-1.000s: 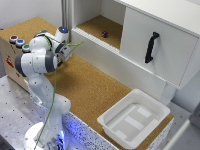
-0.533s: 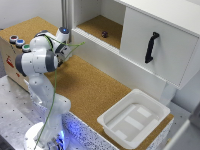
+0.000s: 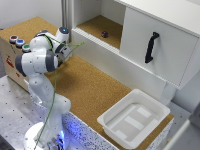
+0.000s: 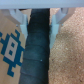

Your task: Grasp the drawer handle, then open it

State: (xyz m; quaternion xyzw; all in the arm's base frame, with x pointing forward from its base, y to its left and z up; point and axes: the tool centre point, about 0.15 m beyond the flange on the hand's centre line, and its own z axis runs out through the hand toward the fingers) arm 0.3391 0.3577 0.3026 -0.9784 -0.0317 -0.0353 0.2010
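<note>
White arm (image 3: 42, 62) is folding low over the cork top, its gripper (image 4: 39, 27) gaping wide, holding nothing; the drawer handle (image 3: 151, 47) is standing nearly upright on the drawer (image 3: 160, 45).

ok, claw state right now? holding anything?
Claw: open, fingers apart with the handle between them. Right at the handle.

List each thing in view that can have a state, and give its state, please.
drawer: shut; nothing has pulled it yet.
drawer handle: free, gripper not yet closed on it.
gripper: open, holding nothing, around the handle.
white tub: upright on the cork surface, empty.
open compartment: open, a small dark object lies inside.
</note>
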